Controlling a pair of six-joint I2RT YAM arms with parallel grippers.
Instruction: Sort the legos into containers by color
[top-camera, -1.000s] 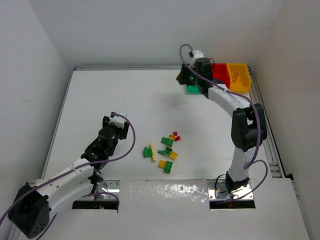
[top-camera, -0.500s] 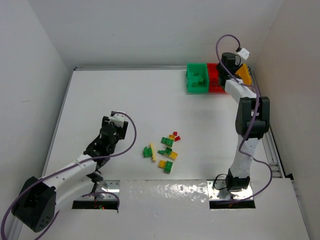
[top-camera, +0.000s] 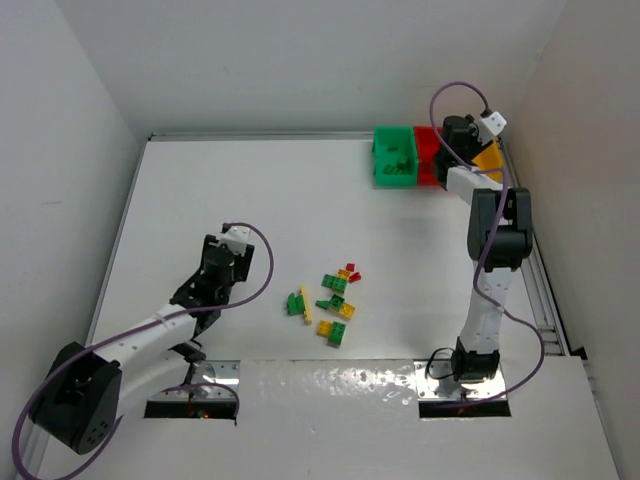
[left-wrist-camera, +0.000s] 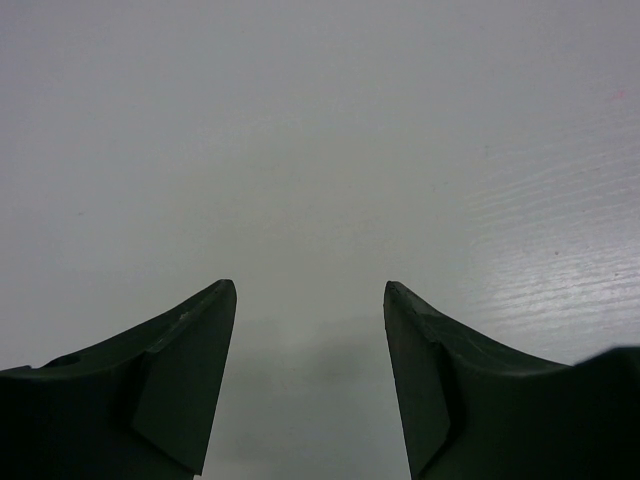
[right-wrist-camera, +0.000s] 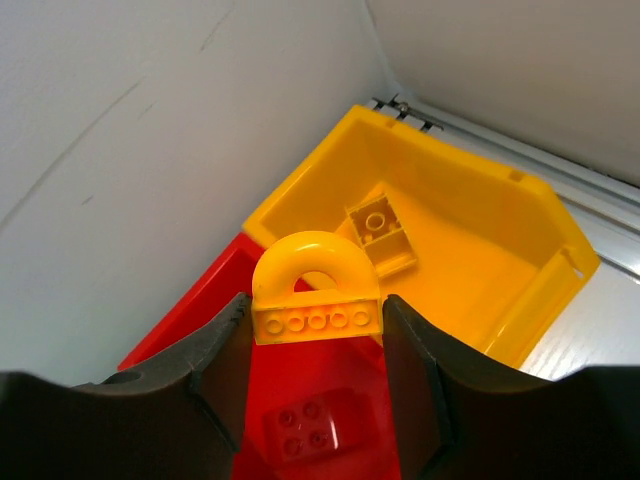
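The containers stand in a row at the table's far right: green bin (top-camera: 394, 155), red bin (top-camera: 427, 150), yellow bin (top-camera: 489, 158). My right gripper (top-camera: 464, 133) hangs over the line between red and yellow, shut on a yellow arch lego (right-wrist-camera: 317, 290). Below it the red bin (right-wrist-camera: 190, 330) holds a red brick (right-wrist-camera: 305, 430) and the yellow bin (right-wrist-camera: 480, 250) holds a yellow brick (right-wrist-camera: 378, 228). Several loose legos (top-camera: 335, 300) in green, yellow and red lie mid-table. My left gripper (top-camera: 213, 262) hovers left of that pile, open over bare table (left-wrist-camera: 310, 290).
White walls close the table on the left, back and right, and the bins sit tight against the back right corner. A metal rail (top-camera: 545, 290) runs along the right edge. The arm bases stand at the near edge.
My right arm has swung right from over the green bin to over the red and yellow bins, uncovering the green one. The left arm has shifted only slightly.
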